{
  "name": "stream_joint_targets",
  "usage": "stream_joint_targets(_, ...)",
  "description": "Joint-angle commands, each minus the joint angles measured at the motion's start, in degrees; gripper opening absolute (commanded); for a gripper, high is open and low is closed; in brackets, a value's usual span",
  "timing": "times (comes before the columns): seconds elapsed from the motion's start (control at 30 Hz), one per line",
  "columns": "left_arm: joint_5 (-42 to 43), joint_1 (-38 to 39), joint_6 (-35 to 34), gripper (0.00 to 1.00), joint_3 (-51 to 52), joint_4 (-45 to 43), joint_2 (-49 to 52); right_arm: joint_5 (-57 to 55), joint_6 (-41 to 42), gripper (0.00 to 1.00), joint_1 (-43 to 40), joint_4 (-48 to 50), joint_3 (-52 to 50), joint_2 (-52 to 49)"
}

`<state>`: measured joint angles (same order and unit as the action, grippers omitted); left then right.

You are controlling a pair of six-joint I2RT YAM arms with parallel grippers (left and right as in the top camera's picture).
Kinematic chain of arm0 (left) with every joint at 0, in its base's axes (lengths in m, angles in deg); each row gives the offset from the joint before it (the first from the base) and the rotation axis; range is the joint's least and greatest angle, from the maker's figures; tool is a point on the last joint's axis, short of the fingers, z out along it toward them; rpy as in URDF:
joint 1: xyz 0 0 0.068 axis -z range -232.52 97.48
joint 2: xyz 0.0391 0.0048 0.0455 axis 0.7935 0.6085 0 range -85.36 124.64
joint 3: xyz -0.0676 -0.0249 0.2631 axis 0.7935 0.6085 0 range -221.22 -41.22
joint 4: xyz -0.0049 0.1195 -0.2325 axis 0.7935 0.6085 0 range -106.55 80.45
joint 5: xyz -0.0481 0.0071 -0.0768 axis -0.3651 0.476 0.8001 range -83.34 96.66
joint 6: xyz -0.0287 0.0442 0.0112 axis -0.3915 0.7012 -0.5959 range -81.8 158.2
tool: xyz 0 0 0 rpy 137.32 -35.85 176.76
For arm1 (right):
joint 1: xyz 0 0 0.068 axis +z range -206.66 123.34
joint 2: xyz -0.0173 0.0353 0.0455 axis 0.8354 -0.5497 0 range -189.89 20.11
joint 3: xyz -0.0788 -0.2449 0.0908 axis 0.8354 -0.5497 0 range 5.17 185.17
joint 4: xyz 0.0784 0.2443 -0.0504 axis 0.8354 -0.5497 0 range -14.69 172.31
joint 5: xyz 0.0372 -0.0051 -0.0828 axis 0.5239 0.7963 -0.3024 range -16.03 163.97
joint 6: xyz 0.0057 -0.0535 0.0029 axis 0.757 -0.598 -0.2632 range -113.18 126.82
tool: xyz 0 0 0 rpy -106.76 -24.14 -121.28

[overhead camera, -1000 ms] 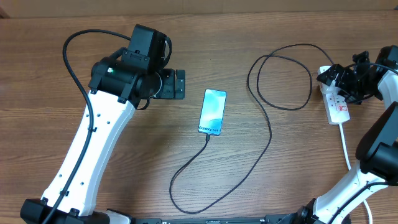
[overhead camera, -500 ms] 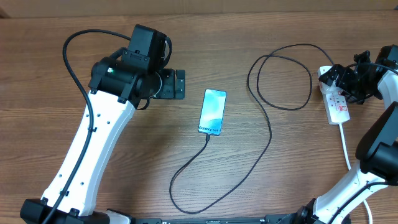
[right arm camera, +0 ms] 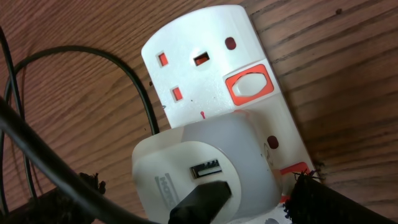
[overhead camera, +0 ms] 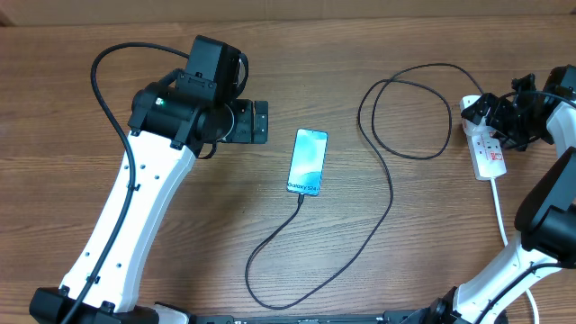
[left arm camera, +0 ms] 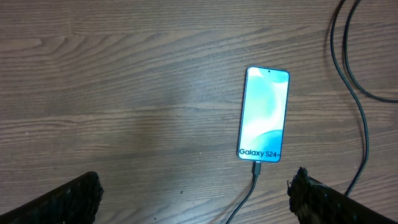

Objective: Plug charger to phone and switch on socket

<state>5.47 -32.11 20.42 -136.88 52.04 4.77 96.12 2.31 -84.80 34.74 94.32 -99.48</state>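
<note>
Charger [overhead camera: 391, 200]: we find the thin black lead lying slack on the wooden table [overhead camera: 54, 90]. Its small connector tip meets the bottom edge of the phone [overhead camera: 307, 162]. The left wrist view shows the same join, the lead [left arm camera: 254, 178] leaving the phone [left arm camera: 264, 114] downward. From there the lead curls in a wide bend toward the near edge, rises on the right, forms one large loop and runs to the socket [overhead camera: 487, 144] at the far right. The phone lies flat, face up, screen lit light blue, near the table's middle and well apart from the socket.

In the right wrist view the socket [right arm camera: 211, 74] carries a white adapter [right arm camera: 205, 162], with the charger [right arm camera: 198, 202] plugged into the adapter's face. A red-framed switch [right arm camera: 250, 85] sits just beside the adapter; we cannot tell whether it is on. A white cord [overhead camera: 497, 205] leaves the socket's near end.

The right gripper [overhead camera: 489, 115] hovers over the socket's far end, fingers spread wide either side of the adapter, grasping nothing. The left gripper [overhead camera: 259, 121] hangs beside the phone on the left arm's side, fingers fully parted and empty.
</note>
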Motion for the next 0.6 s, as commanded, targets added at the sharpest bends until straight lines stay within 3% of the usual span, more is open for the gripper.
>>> stream_joint_targets(0.0, -0.72, -0.13, 1.09, 1.00, -0.46, -0.02, 0.31, 0.37, -0.07, 1.00, -0.37, 0.17, 0.92, -0.46)
stream_joint_targets(0.57, -0.72, -0.13, 1.09, 1.00, -0.46, -0.02, 0.42, 0.42, -0.26, 1.00, -0.37, 1.16, 0.87, -1.09)
